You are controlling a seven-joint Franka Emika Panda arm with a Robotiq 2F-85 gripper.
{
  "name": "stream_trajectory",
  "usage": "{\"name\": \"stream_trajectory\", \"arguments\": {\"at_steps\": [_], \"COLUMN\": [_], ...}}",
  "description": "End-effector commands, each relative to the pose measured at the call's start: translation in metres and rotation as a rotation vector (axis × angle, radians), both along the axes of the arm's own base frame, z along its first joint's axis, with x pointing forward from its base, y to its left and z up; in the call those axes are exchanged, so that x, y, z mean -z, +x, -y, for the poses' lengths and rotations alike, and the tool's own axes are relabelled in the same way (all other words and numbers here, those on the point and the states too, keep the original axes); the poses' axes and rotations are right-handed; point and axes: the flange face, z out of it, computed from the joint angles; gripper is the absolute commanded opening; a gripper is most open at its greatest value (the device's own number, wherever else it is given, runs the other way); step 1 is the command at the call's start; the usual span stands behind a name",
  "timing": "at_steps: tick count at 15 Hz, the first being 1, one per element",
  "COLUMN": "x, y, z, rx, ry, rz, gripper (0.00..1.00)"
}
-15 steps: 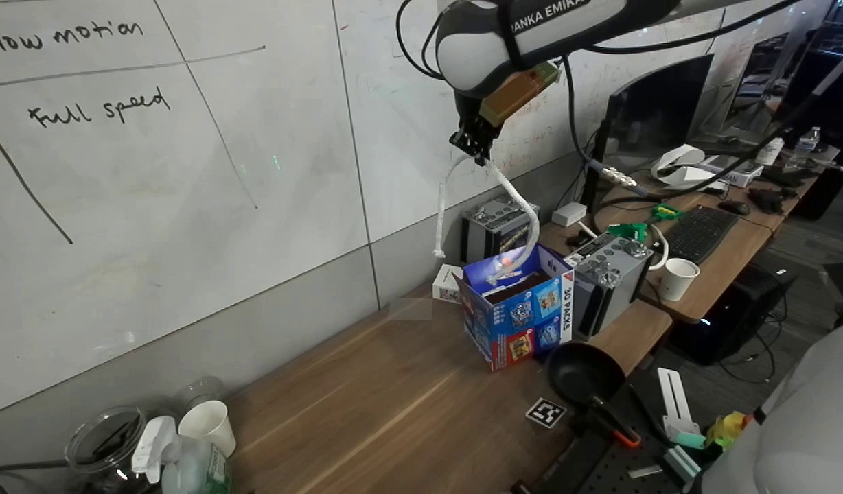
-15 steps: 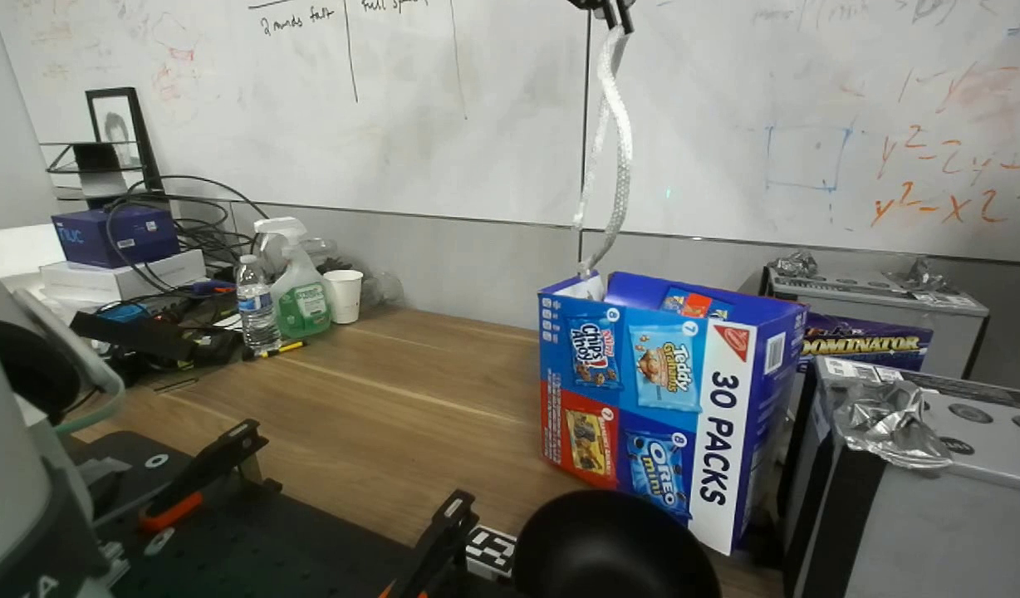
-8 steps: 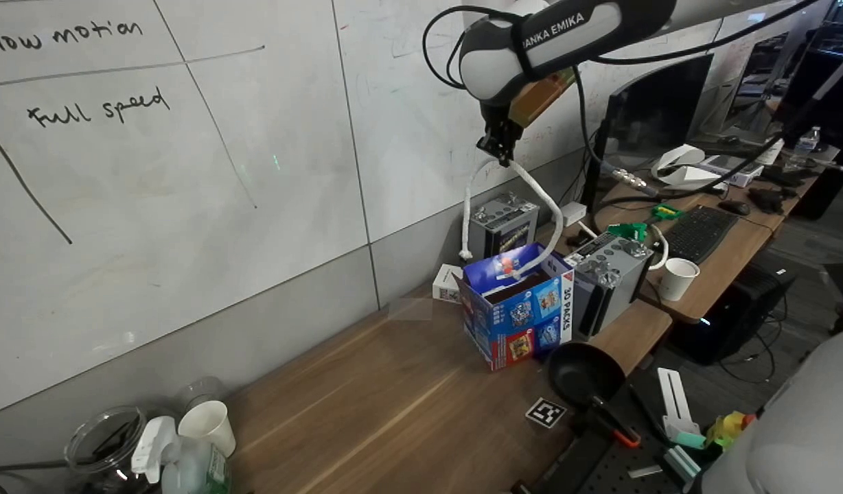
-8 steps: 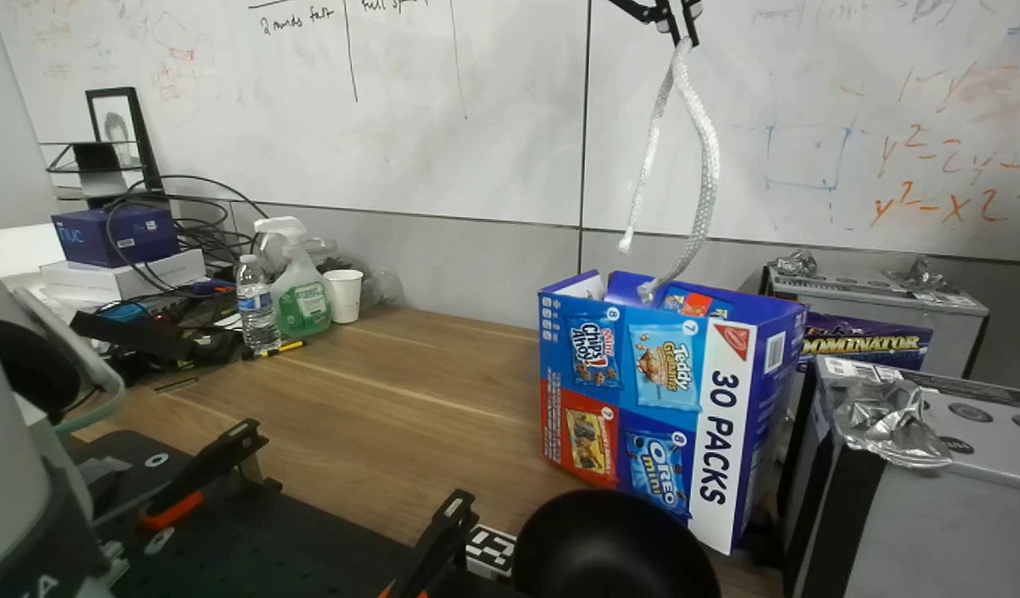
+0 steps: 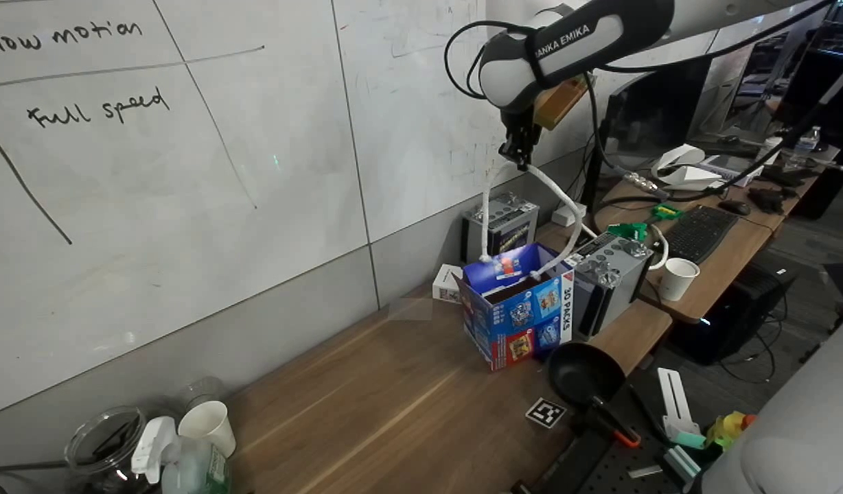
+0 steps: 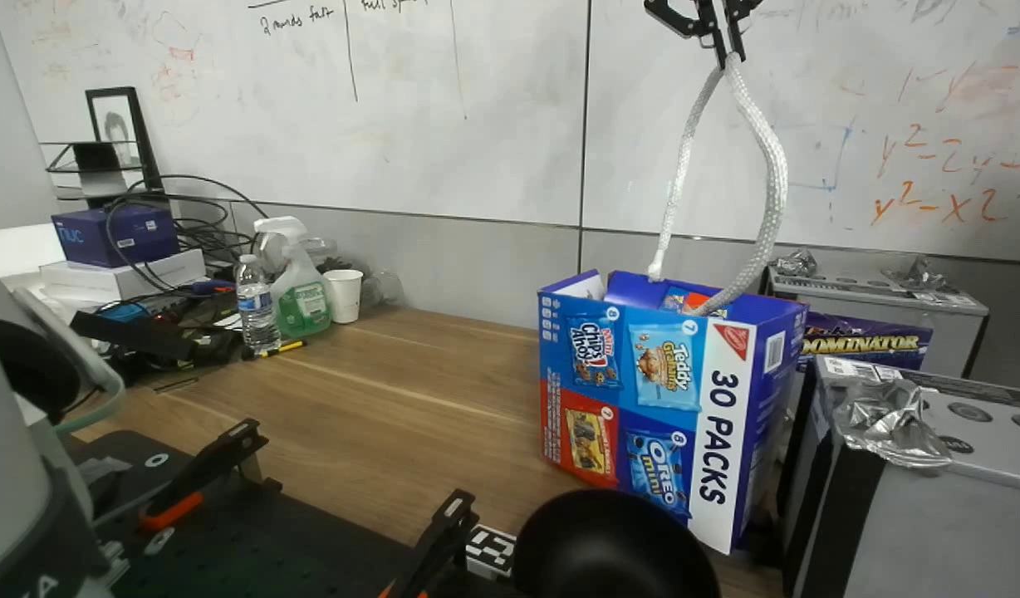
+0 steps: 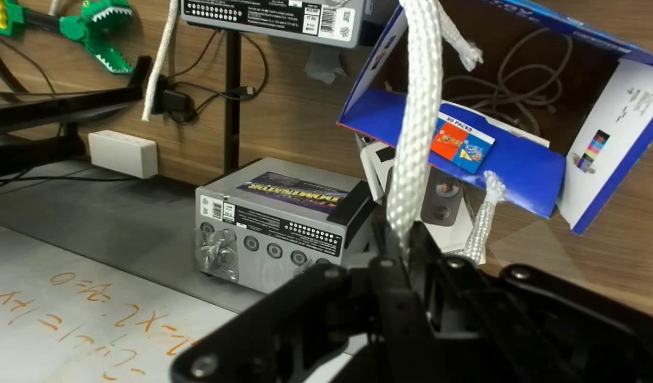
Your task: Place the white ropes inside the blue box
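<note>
My gripper (image 5: 523, 165) is shut on the middle of a white rope (image 6: 773, 170), above the blue box (image 6: 626, 345). Both halves of the rope droop in an arch. In an exterior view, one end drops behind the front rim of the box (image 5: 493, 319); the other hangs near its far rim. The wrist view has the rope (image 7: 419, 106) rising from between the fingertips of the gripper (image 7: 406, 234), one frayed end over the opening and the other against the blue flap (image 7: 534, 178). A thin pale cord (image 7: 534, 98) lies coiled inside the box.
Grey metal units (image 6: 934, 498) stand close beside and behind the box. A black pan (image 5: 586, 374) sits just in front of it. Another white rope (image 5: 662, 250) curls near a green toy (image 5: 627, 231). A small white carton (image 5: 447, 283) is by the wall.
My gripper has moved rightward and slightly lower in an exterior view, carrying the rope. Its ends have shifted with it, from the box's left side to over its opening. The box has not moved.
</note>
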Motion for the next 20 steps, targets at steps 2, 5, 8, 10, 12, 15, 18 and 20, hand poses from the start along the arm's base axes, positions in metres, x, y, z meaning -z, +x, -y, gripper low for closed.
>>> {"name": "stream_trajectory", "arguments": {"at_steps": [2,5,8,10,12,15,18,20], "x": [-0.001,0.002,0.01,0.014,0.02,0.026,0.032,0.034], "y": [-0.001,-0.001,0.0,0.001,0.004,0.007,0.008,0.008], "z": [0.001,0.0,0.002,0.003,0.002,0.002,0.002,0.002], "rx": [-0.121,-0.173,-0.215,-0.244,-0.271,-0.296,-0.311,-0.317], "ry": [0.054,0.082,0.099,0.112,0.123,0.14,0.16,0.167], "rz": [-0.007,-0.027,-0.051,-0.064,-0.077,-0.091,-0.11,-0.115], "gripper": [0.03,0.03,0.03,0.03,0.03,0.03,0.38,0.52]}}
